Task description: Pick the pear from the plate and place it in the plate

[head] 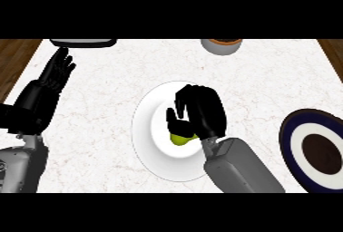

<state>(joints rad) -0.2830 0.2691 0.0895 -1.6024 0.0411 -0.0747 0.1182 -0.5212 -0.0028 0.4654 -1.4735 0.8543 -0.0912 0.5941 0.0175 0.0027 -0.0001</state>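
One yellow-green pear (179,138) sits on the white plate (149,136), my right hand (199,111) curled around it; my left hand (57,70) rests open on the white marble counter (100,118).

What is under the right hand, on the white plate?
Under the right hand a yellow-green pear lies on the white plate. Only its lower part shows; the curled fingers cover the rest.

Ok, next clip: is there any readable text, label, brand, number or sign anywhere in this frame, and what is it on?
None: no text, label, number or sign shows anywhere.
The white plate, the dark-rimmed plate, the pear and the marble counter are unmarked.
The two items cut off at the top edge show no print.
Neither the right robot hand nor the left robot hand carries markings.
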